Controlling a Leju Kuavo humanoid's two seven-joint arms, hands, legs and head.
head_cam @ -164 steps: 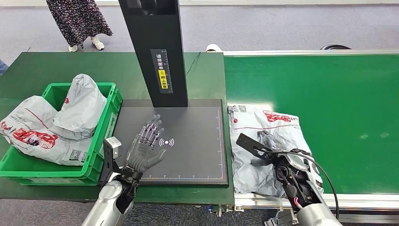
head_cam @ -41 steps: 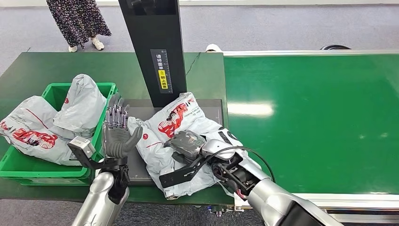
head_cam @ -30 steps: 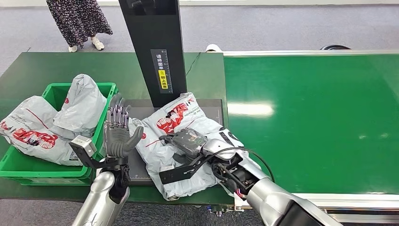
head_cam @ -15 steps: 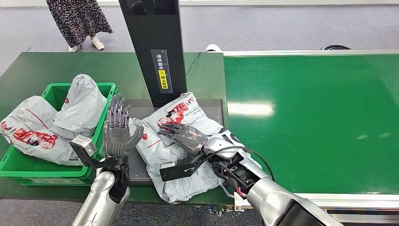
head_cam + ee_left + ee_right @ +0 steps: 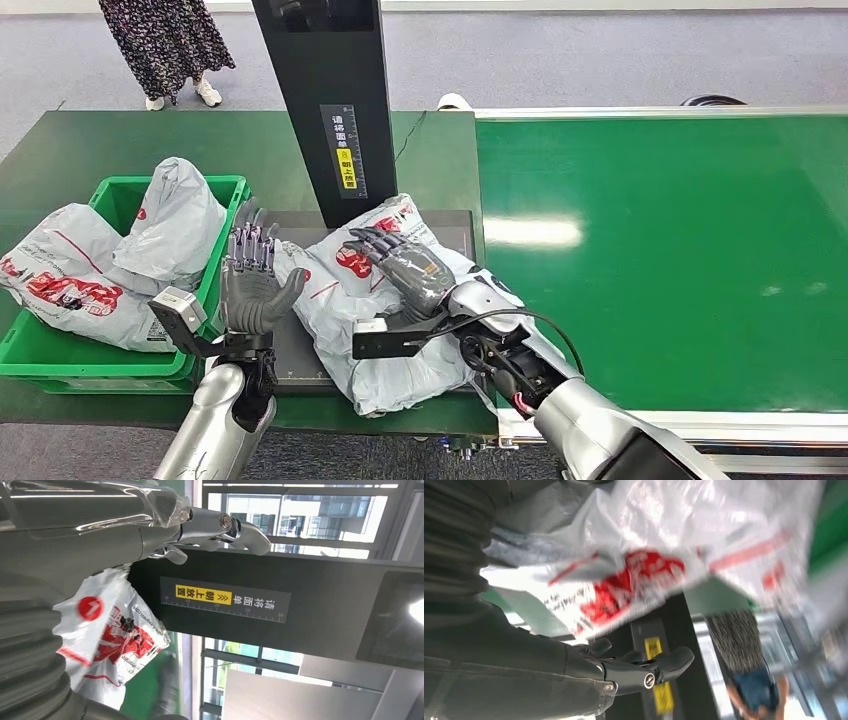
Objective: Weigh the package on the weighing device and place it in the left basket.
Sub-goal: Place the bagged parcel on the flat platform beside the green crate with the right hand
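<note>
- Right hand (image 5: 405, 268), dark-fingered on a silver arm, moves palm-down over the crumpled grey plastic mailer package with red print (image 5: 385, 300); its fingers are close together and pass over the upper face of the bag, clamped on nothing, which reads as letting the package sit free so the scale takes its full weight
- Left hand (image 5: 250, 280) stands upright beside the package's left edge, fingers straight and apart, holding nothing; a judgement: it waits there like a stop, and is placed to receive or sweep the bag toward the basket
- That package lies on the flat black weighing platform (image 5: 300, 350) at the foot of the tall black column with a yellow label (image 5: 335, 120), its near-right corner spilling past the platform's edge toward the green conveyor belt (image 5: 680, 250)
- Green plastic basket (image 5: 110, 365) sits just to the left of the platform, already carrying other grey mailers, one draped over its outer rim
- Relative to the hands: the package is under the right hand's fingers and just beside the left palm; contact with the left cannot be told
- Weighing looks in hand; the transfer left is not yet done
</note>
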